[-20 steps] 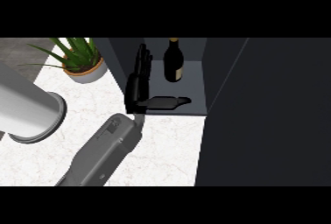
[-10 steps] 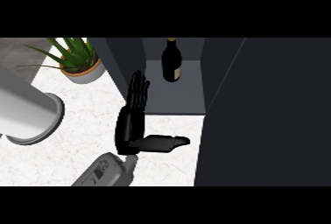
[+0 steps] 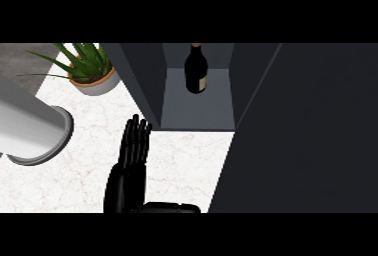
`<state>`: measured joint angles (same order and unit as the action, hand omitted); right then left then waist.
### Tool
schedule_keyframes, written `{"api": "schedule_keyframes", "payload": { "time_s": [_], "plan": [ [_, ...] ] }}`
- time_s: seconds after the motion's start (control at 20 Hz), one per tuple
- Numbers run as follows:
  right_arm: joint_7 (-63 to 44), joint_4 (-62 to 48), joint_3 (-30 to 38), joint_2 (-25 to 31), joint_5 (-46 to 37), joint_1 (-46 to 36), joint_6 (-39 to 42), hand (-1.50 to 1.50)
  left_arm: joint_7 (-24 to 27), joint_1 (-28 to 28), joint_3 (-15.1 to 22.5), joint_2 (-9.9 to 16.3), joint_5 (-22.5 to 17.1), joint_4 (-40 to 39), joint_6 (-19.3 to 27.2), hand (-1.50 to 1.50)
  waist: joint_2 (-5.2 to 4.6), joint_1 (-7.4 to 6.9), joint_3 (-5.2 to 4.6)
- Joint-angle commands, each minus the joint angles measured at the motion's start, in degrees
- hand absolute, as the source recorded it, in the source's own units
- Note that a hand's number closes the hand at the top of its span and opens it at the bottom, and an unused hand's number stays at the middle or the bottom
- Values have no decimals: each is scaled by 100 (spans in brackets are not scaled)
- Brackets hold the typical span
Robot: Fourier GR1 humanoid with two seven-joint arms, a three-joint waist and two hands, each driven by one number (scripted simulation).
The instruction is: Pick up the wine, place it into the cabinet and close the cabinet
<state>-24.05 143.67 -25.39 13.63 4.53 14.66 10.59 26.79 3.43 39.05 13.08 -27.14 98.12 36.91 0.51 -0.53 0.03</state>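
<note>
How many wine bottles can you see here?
1. A single dark wine bottle stands upright inside the open cabinet, toward its back. The big dark panel at the right could hide more.

A potted plant [image 3: 87, 70] with long green leaves stood in a pale round pot near the far left corner of the white marbled tabletop [image 3: 66, 187]. Nearer along the left edge, well apart from the pot, a large grey cylinder [image 3: 29, 131] stood upright, its round rimmed base on the tabletop and its body running off the left side. A strip of grey surface [image 3: 26, 60] showed beyond the tabletop's far left edge
</note>
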Motion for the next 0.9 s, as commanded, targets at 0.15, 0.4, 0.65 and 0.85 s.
{"api": "schedule_keyframes", "payload": {
  "time_s": [0.15,0.4,0.65,0.85],
  "plan": [
    [-853,1114,-1362,222,206,179,314,150,154,-834,-283,707,-116,843,-284,-150,-8,15,-15],
    [-1088,1087,-1892,-81,-252,-364,132,150,283,-1489,-519,1220,-240,1275,-533,-150,1,-6,-21],
    [-1306,370,-2400,-638,-550,-958,-159,150,458,-2029,-1178,1747,-762,1550,-1157,-150,10,-82,-34],
    [-1886,275,-2546,-1014,-363,-1302,-396,150,578,-2313,-1486,1889,-985,1642,-1446,-150,7,-123,-42]
  ]
}}
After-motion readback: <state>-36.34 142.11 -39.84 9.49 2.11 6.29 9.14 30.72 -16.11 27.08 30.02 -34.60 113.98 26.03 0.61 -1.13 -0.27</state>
